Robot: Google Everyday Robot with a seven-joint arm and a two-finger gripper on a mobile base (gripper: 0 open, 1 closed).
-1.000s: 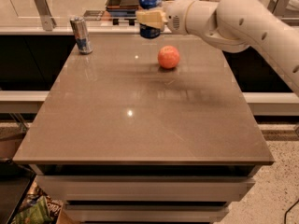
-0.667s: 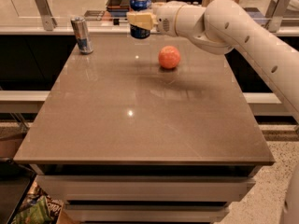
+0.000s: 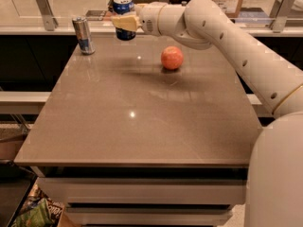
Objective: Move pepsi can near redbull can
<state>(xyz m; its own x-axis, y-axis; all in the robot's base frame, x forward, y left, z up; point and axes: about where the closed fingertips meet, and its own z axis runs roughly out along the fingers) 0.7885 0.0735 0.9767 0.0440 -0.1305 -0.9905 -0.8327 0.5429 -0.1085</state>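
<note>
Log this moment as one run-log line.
end effector: shut on pepsi can, above table far edge | redbull can: upright, far-left corner, not yet adjacent | round orange fruit: on table

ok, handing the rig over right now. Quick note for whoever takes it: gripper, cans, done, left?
Gripper: shut on the pepsi can, apparently lifted over the far edge of the table.
Redbull can: upright at the far corner, a gap between it and the pepsi can.
Done: pickup.
Left: carry the pepsi can closer, set it down beside the redbull can, release.
</note>
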